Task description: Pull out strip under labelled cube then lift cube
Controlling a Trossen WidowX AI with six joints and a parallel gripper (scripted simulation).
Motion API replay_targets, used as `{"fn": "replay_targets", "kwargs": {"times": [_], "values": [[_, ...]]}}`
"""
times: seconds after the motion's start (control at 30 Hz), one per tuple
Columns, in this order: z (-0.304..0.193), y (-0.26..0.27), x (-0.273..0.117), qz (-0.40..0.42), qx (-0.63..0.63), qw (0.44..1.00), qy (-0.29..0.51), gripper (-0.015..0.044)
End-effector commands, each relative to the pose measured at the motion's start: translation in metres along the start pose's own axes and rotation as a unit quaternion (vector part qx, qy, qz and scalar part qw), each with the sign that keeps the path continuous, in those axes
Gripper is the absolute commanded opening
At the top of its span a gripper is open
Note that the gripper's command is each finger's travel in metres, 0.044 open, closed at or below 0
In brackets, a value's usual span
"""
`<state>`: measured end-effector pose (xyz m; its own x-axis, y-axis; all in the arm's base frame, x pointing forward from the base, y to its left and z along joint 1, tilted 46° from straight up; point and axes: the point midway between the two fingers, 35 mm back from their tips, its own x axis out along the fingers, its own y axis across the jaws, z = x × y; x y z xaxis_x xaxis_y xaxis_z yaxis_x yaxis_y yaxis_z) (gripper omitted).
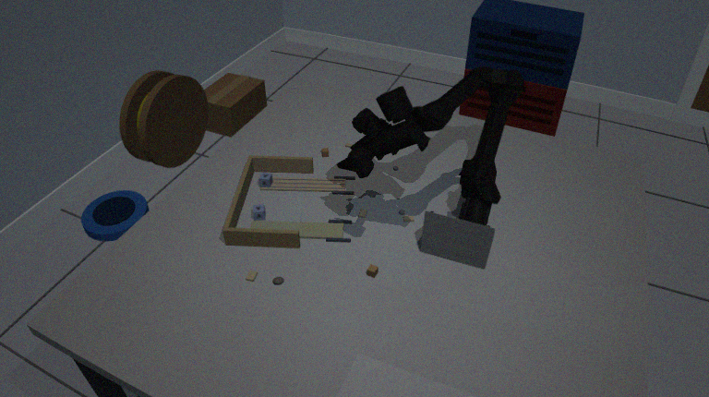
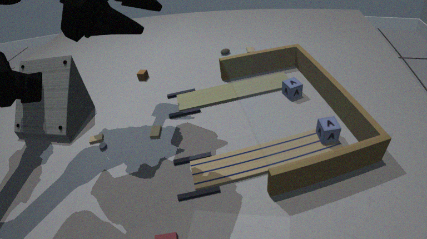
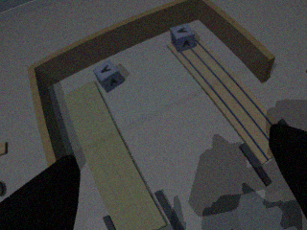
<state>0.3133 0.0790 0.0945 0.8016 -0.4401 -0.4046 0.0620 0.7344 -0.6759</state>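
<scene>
A blue cube marked A rests on the far end of the wooden strip with dark blue lines. A second cube marked A stands on the table beside the far end of the plain yellowish strip. My gripper is open and empty. It hangs above the table near the strips' near ends, touching neither strip.
A three-sided wooden wall surrounds the far ends. Short dark rails flank the near ends. Small blocks and pebbles lie around. A grey wedge stands at the arm's base.
</scene>
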Motion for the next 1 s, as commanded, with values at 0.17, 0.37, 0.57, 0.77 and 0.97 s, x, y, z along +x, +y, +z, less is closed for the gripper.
{"fn": "replay_targets", "kwargs": {"times": [0.17,0.37,0.57,0.77,0.97], "values": [[-0.007,-0.008,0.0,-0.014,-0.018,1.0,0.008,0.04],[0.008,-0.018,0.032,-0.019,-0.057,0.995,0.083,0.0242],[0.016,-0.039,0.075,-0.014,-0.101,0.977,0.188,0.0085],[0.011,-0.069,0.114,0.004,-0.136,0.946,0.295,0.0],[-0.008,-0.105,0.144,0.034,-0.159,0.902,0.4,0.0]]}}
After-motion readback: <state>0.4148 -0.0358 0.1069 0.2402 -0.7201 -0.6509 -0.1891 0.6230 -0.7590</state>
